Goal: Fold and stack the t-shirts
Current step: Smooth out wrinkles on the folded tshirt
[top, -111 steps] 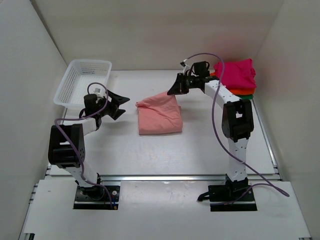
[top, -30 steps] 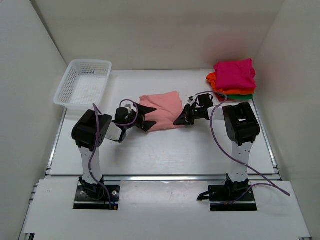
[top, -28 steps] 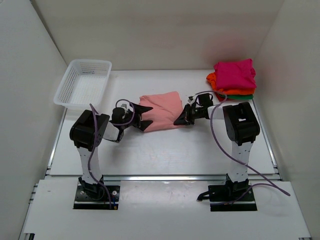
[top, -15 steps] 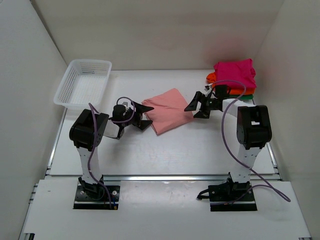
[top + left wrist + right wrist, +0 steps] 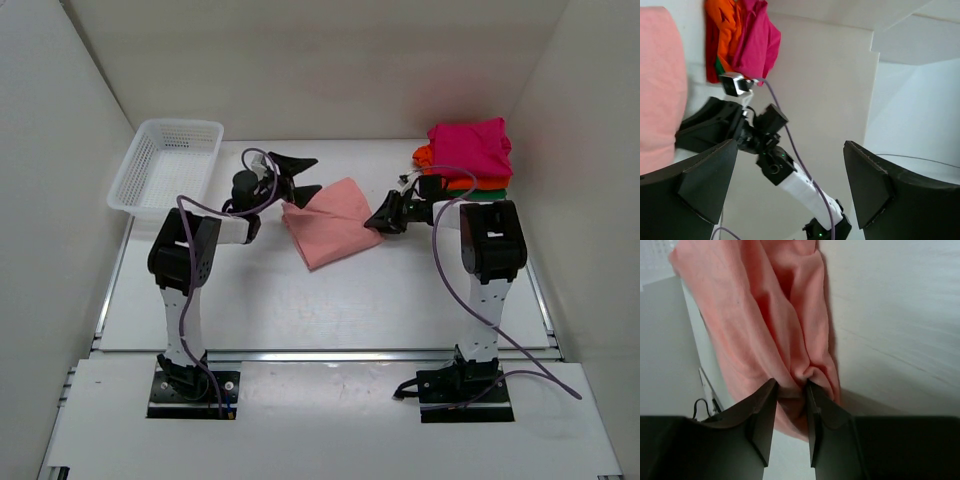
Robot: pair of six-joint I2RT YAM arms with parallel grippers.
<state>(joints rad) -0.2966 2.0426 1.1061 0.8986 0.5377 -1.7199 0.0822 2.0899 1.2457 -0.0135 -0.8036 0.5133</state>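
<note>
Right end effector [image 5: 791, 385] — pinching pink t-shirt [image 5: 755, 315]

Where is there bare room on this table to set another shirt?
Bare table: the near strip between the salmon-pink t-shirt and the arm bases, and the back between the basket and the folded stack. Crowded mid-table, where the left end effector and right end effector flank that shirt.

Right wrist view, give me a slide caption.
Right jaws pinching a bunched fold of the salmon-pink t-shirt on the white table.
</note>
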